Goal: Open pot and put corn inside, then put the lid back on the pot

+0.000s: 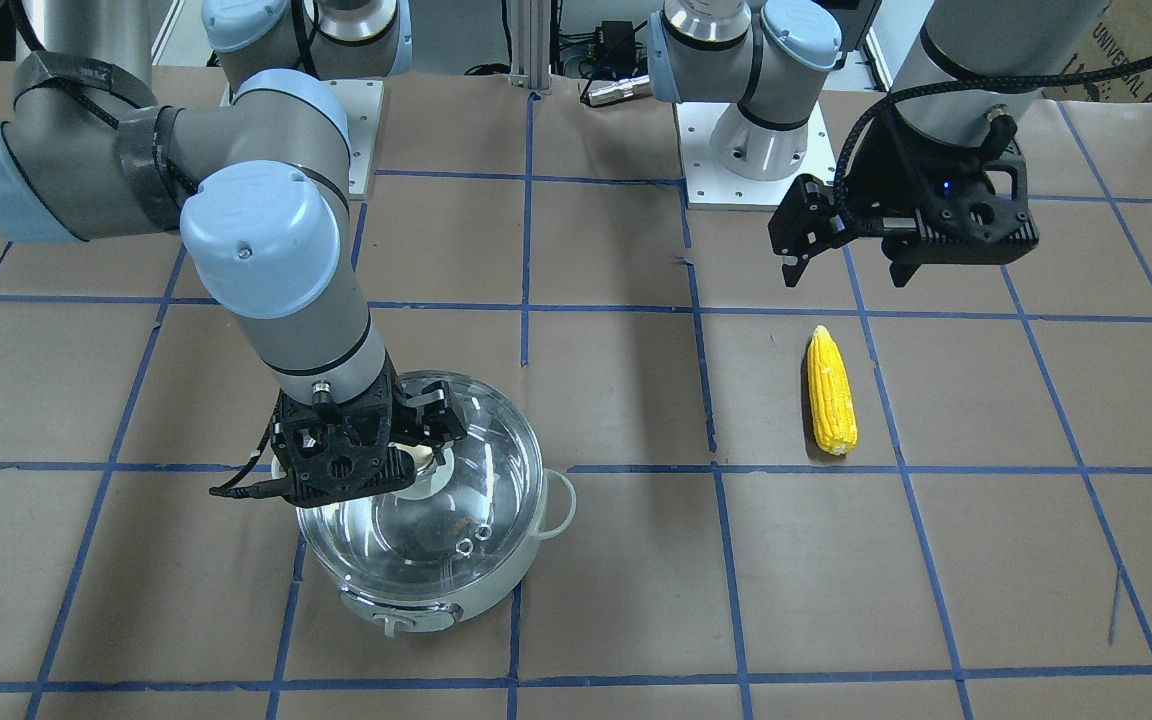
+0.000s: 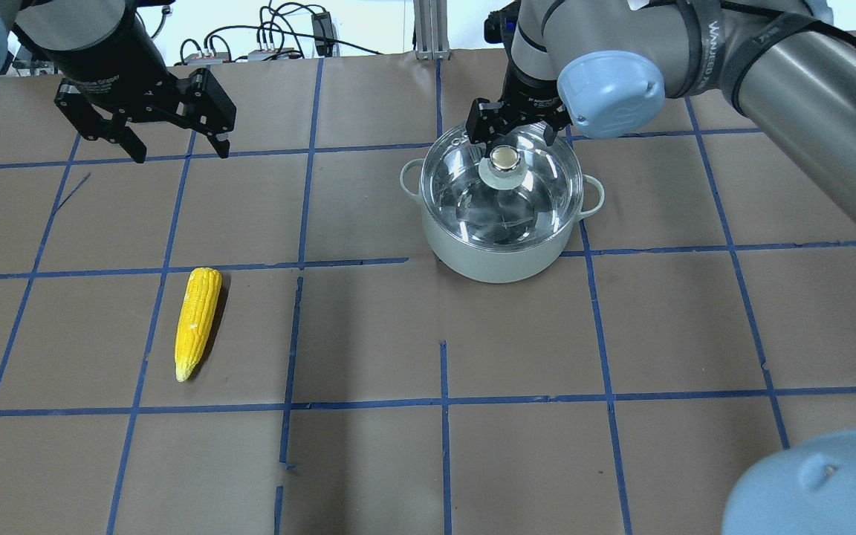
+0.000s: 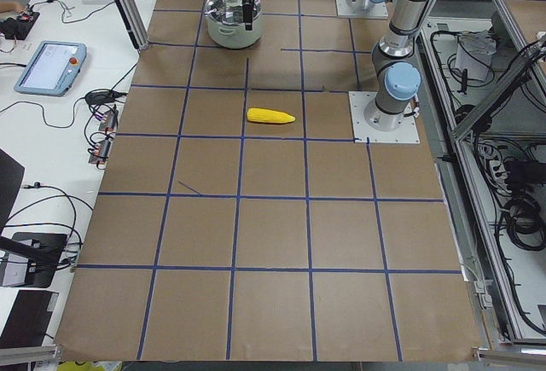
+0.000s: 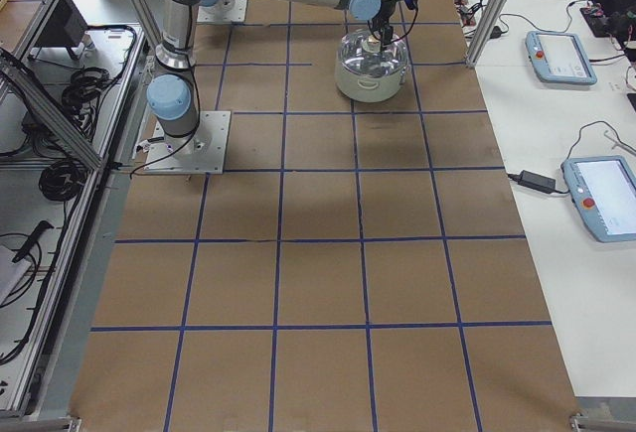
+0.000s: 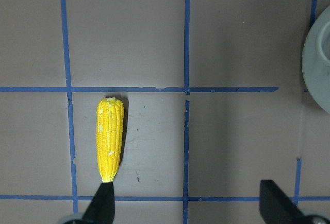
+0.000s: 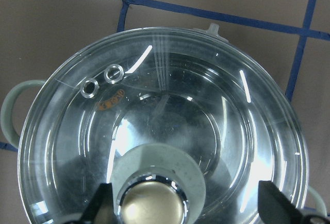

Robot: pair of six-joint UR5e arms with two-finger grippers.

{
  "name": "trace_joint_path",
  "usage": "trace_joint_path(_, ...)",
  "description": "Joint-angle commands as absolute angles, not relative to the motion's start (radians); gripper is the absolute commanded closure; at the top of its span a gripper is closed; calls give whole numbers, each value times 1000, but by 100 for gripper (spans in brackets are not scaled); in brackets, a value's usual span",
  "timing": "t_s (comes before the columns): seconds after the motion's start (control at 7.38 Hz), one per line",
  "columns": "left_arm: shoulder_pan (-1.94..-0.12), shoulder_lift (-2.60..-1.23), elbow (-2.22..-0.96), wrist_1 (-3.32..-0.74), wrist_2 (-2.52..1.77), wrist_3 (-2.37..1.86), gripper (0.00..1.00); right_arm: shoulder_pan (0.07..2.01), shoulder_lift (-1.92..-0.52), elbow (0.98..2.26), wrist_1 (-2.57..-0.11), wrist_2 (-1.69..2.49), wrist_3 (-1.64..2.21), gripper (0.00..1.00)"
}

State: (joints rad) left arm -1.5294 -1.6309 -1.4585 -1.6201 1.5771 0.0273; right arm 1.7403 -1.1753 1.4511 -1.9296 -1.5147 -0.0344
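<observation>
Your right gripper spread wide astride the knob, not touching it, lid seated on the pot, your left gripper agape above the table, corn lying flat near it, well apart from the pot.

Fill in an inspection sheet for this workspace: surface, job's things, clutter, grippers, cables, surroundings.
Surface: table, brown paper with blue tape grid.
Job's things: lid sits on the pot; corn lies flat, apart.
Clutter: nothing seen.
Grippers: right gripper open, astride the lid's knob; left gripper open, empty, above the table.
Cables: black cable at the right wrist; wires behind the table.
Surroundings: tablets on side benches.
</observation>
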Motion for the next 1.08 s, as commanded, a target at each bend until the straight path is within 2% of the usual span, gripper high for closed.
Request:
trace_joint_path(0.0, -1529, -1631, -1460, -1620, 1577, 29, 0, 1758, -1164, 1453, -1933, -1523, -28, 3)
trace_joint_path(0.41, -1529, -1631, -1460, -1620, 1577, 29, 0, 1767, -1164, 1451, -1933, -1526, -25, 9)
trace_joint_path(0.68, -1529, -1629, -1460, -1620, 1577, 29, 0, 1769, -1164, 1454, -1928, -1526, -23, 31)
trace_joint_path(0.95, -1529, -1629, -1462, -1620, 1578, 31, 0, 1772, -1166, 1454, -1918, -1529, -14, 44)
